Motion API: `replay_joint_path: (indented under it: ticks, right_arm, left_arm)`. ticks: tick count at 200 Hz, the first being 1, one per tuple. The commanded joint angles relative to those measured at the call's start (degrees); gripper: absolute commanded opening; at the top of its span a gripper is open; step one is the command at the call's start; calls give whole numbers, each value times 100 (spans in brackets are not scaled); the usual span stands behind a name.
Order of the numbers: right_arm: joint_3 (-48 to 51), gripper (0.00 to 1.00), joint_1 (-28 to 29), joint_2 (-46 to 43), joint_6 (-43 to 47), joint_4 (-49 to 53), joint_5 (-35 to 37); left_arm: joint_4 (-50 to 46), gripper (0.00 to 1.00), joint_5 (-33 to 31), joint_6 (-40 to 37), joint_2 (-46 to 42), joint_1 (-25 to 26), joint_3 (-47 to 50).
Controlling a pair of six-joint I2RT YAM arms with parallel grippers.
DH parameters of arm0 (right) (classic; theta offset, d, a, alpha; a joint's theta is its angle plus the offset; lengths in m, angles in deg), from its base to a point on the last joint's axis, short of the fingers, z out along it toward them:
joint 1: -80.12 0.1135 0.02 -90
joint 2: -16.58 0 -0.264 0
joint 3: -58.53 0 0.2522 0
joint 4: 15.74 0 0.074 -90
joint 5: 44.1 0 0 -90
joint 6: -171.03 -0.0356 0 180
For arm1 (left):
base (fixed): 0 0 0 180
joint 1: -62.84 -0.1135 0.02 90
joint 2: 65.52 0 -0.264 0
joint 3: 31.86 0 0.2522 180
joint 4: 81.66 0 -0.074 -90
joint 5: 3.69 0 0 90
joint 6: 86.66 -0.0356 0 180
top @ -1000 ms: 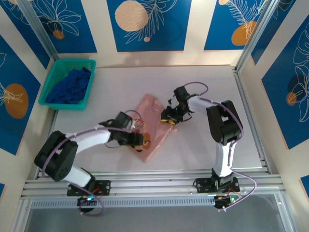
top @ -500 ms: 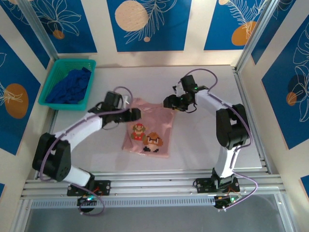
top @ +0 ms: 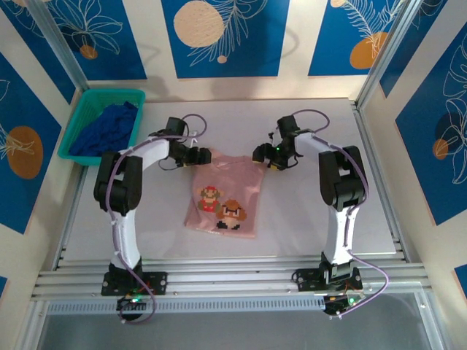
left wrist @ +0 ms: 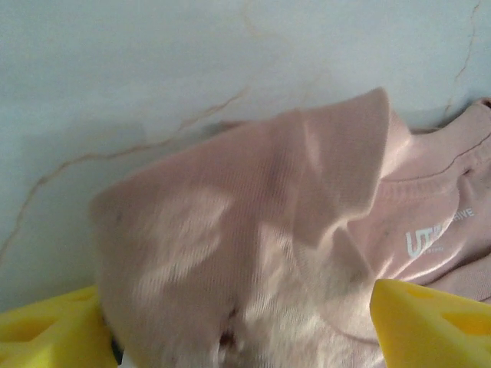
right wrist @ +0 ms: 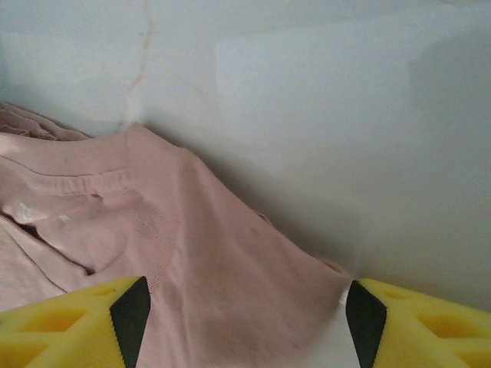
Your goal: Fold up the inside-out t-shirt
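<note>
The dusty-pink t-shirt (top: 235,179) lies flat at the centre of the top external frame as a rough upright rectangle. Its print (top: 225,206) of two small pixel figures faces up on the lower half. The shirt's top edge runs between the two grippers.

The left gripper (top: 201,155) sits at the shirt's upper left corner. In the left wrist view the shirt (left wrist: 253,222) rises in a soft, rumpled hump in the middle of the frame, with white neck lettering (left wrist: 439,234) at the right edge. The left gripper (left wrist: 238,310) has its yellow fingers (left wrist: 46,333) spread wide at the bottom corners, and the cloth lies loose in the gap rather than pinched.

The right gripper (top: 262,154) sits at the shirt's upper right corner. In the right wrist view the shirt (right wrist: 199,253) fills the lower left, its hemmed edge sloping down to a corner near the right finger. The right gripper (right wrist: 245,307) also stands wide, with its fingers (right wrist: 61,326) low in the frame, either side of that corner.

The pale table (top: 314,211) lies around the shirt. In the upper left of the top external frame, a teal basket (top: 73,125) holds a dark blue garment (top: 109,130), well apart from the shirt.
</note>
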Motion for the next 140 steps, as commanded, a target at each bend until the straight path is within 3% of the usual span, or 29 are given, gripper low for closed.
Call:
replay_joint_path:
  ticks: [1,39,140]
  right_arm:
    - [-139,68,166,298,-122,-7,-254]
    - [-314,59,353,557,-280,-128,-393]
    - [-414,21,383,806,-493,-743,-635]
  left_arm:
    - [-331,79,542,-430,294,-52,-295]
    - [-194,66,1114,-434,538,-46,-387]
    - [-6,24,1533,-254,911,-149,-503]
